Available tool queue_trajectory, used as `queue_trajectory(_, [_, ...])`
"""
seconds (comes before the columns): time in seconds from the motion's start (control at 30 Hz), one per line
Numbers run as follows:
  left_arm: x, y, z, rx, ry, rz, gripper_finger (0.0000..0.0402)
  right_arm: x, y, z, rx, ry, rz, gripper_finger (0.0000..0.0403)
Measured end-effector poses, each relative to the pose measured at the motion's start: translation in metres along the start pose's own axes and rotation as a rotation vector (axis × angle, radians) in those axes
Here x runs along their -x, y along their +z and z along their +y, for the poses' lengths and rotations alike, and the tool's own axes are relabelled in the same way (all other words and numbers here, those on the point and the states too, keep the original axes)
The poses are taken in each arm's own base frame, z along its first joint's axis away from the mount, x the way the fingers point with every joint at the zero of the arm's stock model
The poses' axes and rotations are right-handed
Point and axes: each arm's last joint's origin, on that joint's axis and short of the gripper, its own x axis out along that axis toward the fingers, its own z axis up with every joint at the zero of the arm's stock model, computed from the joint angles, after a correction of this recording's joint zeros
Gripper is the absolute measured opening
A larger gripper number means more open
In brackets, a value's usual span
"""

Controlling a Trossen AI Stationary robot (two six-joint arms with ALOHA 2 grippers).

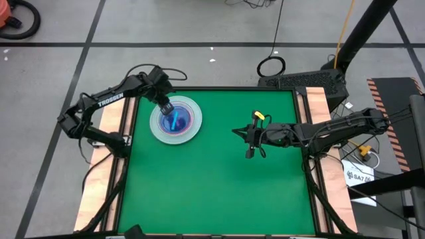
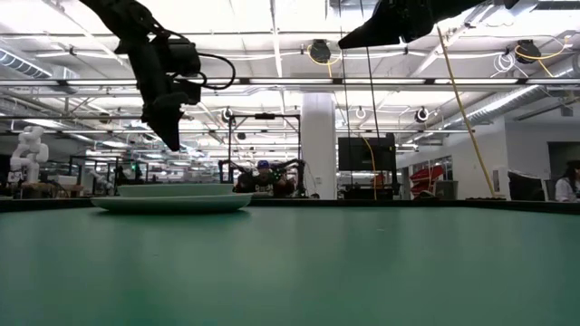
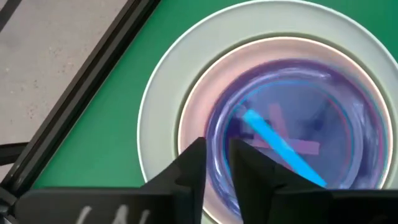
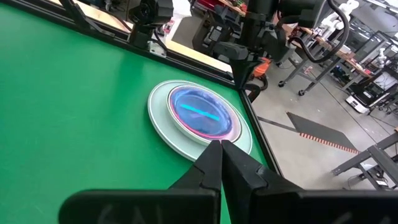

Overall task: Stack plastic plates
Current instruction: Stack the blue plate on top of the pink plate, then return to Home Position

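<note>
Stacking nearly done: plastic plates (image 1: 175, 120) nested at the green surface's (image 1: 212, 192) far left.
Left tool (image 1: 165, 106) hovers just above the translucent blue top plate (image 3: 292, 124), fingers slightly parted, gripping nothing; right tool (image 1: 247, 133) waits closed mid-surface. Rising carelessly could snag the rim and shift the stack.

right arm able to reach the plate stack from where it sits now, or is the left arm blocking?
Probably not cleanly. The left gripper hangs directly above the plate stack, covering its far-left edge. The right gripper hovers shut over bare green mat with nothing between it and the stack's near rim, so that edge looks free.
</note>
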Motion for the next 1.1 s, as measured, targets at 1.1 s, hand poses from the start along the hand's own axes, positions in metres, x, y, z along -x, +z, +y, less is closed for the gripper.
queue_trajectory(1.1, [-0.033, -0.073, -0.101, -0.113, -0.013, -0.22, 0.0088, -0.001, -0.008, 0.0, -0.084, 0.023, 0.074, 0.0])
